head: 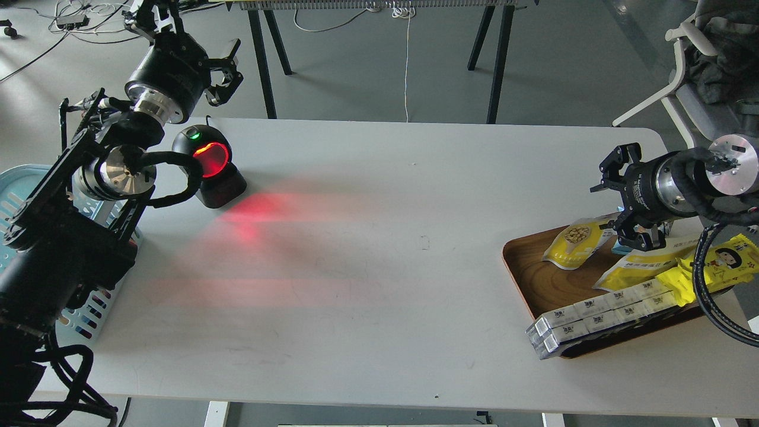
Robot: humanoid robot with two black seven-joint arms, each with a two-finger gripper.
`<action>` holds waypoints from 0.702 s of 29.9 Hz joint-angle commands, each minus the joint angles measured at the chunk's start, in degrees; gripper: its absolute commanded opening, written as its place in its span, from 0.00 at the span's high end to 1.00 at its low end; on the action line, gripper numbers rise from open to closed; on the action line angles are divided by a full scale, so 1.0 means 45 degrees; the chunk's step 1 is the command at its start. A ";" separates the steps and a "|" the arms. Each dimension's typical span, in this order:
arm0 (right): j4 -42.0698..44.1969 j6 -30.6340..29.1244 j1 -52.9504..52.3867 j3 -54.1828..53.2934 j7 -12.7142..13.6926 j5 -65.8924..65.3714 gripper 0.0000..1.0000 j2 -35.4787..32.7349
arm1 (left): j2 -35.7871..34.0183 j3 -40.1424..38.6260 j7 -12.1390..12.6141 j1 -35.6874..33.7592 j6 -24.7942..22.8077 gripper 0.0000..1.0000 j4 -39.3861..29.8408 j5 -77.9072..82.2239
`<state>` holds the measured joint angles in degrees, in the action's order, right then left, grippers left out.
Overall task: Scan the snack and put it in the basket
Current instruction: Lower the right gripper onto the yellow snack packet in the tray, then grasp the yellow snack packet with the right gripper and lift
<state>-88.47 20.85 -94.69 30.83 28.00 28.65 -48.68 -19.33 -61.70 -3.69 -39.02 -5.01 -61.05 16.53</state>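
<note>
Jaws apart, snack [576, 242] lying diagonally, tray [533, 279]

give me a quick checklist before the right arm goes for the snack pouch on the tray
1. Right gripper open and empty: ok, fingers spread, nothing between them.
2. Snack pouch reachable: ok, lies on the wooden tray, uncovered, just left of the gripper.
3. Gripper lined up over the pouch: not ok, offset to its right.
4. Scanner on: ok, red window lit, red glow on the table.
5. Basket free to receive: cannot tell, left arm hides most of it.
6. Left gripper clear of the scanner: ok, raised behind it.
</note>
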 commanded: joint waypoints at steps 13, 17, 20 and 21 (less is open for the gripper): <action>-0.0281 0.0016 0.0143 -0.0932 0.0000 0.0000 0.97 -0.0120 | 0.0038 -0.0019 -0.0001 0.0000 0.0039 0.00 0.0011 -0.0001; -0.0672 0.0055 0.0085 -0.1379 0.0000 0.0000 1.00 -0.0431 | 0.0039 -0.0019 -0.0001 0.0000 0.0039 0.00 0.0011 -0.0001; -0.0984 0.0093 0.0104 -0.1849 0.0000 -0.0019 1.00 -0.0939 | 0.0039 -0.0019 -0.0001 0.0019 0.0039 0.00 0.0011 -0.0001; -0.1063 0.0113 0.0085 -0.1947 0.0000 -0.0019 1.00 -0.1037 | 0.0039 -0.0019 -0.0001 0.0020 0.0039 0.00 0.0011 -0.0001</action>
<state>-92.09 21.19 -94.22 23.66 28.00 28.64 -51.74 -19.16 -61.79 -3.69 -39.02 -4.83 -60.99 16.52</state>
